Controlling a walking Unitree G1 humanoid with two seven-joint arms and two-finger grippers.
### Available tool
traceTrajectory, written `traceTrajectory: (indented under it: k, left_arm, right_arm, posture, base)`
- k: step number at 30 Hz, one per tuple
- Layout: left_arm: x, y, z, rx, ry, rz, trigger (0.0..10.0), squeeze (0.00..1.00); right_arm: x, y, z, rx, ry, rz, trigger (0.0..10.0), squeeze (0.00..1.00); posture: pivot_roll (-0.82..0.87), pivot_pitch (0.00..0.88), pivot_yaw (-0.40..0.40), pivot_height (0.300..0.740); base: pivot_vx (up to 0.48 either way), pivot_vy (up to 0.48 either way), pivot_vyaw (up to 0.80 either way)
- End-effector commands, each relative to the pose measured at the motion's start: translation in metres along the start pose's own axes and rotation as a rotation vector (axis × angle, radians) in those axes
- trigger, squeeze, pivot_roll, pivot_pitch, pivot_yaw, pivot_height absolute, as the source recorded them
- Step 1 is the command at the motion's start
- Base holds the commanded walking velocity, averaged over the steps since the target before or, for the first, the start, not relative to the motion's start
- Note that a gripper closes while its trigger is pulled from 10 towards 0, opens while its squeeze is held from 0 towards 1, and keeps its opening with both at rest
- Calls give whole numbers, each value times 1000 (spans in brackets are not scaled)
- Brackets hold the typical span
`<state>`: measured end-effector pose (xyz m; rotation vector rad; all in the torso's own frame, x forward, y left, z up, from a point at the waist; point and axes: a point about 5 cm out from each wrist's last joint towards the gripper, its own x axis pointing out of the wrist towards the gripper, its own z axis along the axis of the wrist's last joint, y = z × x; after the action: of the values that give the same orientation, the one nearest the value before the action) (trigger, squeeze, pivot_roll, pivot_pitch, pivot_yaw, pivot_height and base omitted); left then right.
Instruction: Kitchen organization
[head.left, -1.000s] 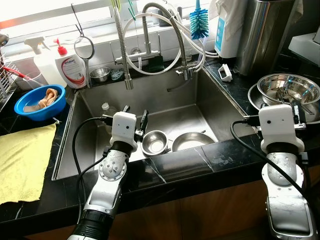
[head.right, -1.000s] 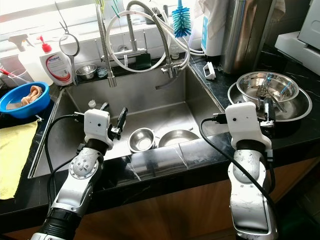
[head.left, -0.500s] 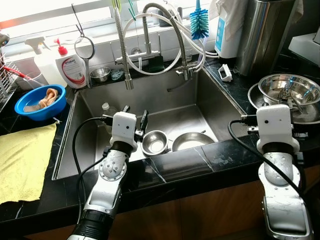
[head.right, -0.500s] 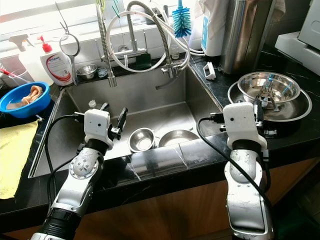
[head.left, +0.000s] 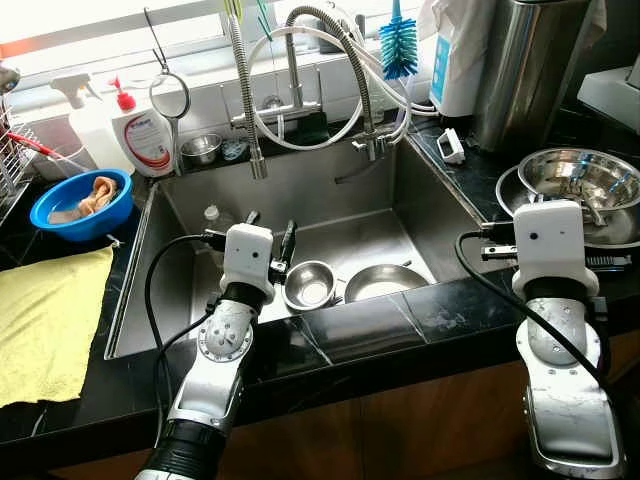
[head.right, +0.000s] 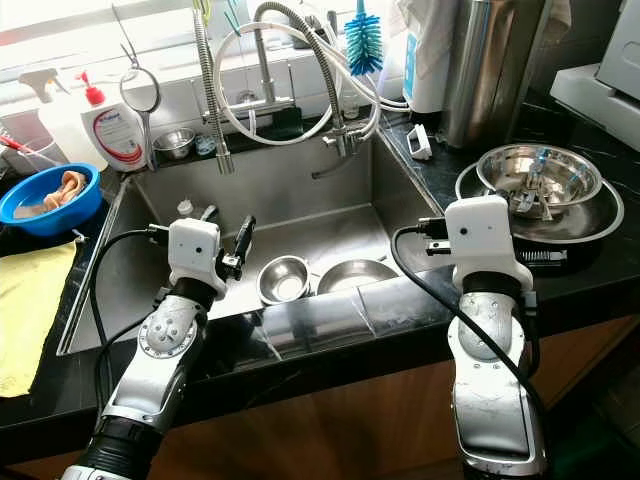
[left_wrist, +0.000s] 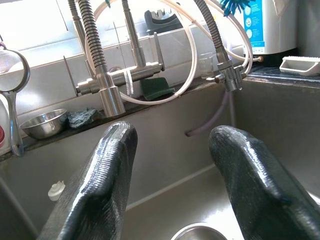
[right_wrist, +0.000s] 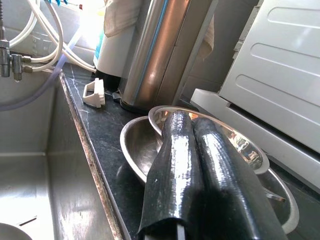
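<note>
Landmark: the sink (head.left: 170, 300) is taken as reference for all places.
Risk, left side: a knock against the small steel bowl (head.left: 308, 284) is judged likely if the left arm is lowered without its fingers straddling the rim; the bowl would be skidded into the shallow steel dish (head.left: 385, 282) lying just beside it on the sink floor.
Risk, right side: the stacked steel bowls (head.left: 578, 180) on the counter right of the sink could be tipped or shoved by the right arm, since they are set very close ahead of the fingers; loose utensils are seen inside the upper bowl.
Left gripper (left_wrist: 175, 175): held over the sink's front edge, just left of the small bowl, aimed toward the tap wall; fingers are spread apart, nothing is held.
Right gripper (right_wrist: 197, 175): held over the counter right of the sink, pointed at the stacked bowls; fingers are pressed together, nothing is seen between them.
Task items: two vessels in the sink, stacked bowls on the counter to its right.
</note>
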<state>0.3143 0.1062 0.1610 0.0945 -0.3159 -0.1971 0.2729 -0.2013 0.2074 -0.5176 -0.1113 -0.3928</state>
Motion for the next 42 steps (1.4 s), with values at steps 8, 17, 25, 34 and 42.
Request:
traceTrajectory:
  k: [8,17,25,34,42]
  left_arm:
    - [0,2,-3,13,23,-10,10000,0]
    - [0,3,-3,15,21,-10,10000,0]
    - [1,3,-3,15,20,-7,10000,0]
    - [1,3,-2,17,17,-1,10000,0]
    - [1,3,-2,18,18,0,10000,0]
  right_arm:
    - [1,2,0,14,8,1,0,0]
    - [3,-2,5,21,-17,-35,10000,0]
    - [5,-8,19,35,-106,-83,10000,0]
    - [5,-6,37,51,-231,-66,10000,0]
    - [6,-1,28,40,-177,-39,10000,0]
  posture:
    - [-242,0,132,740]
    - [-240,0,134,740]
    - [-240,0,134,740]
    - [-240,0,131,740]
    - [-239,0,129,740]
  base:
    - [0,0,0]
    - [0,0,0]
    - [0,0,0]
    - [0,0,0]
    - [0,0,0]
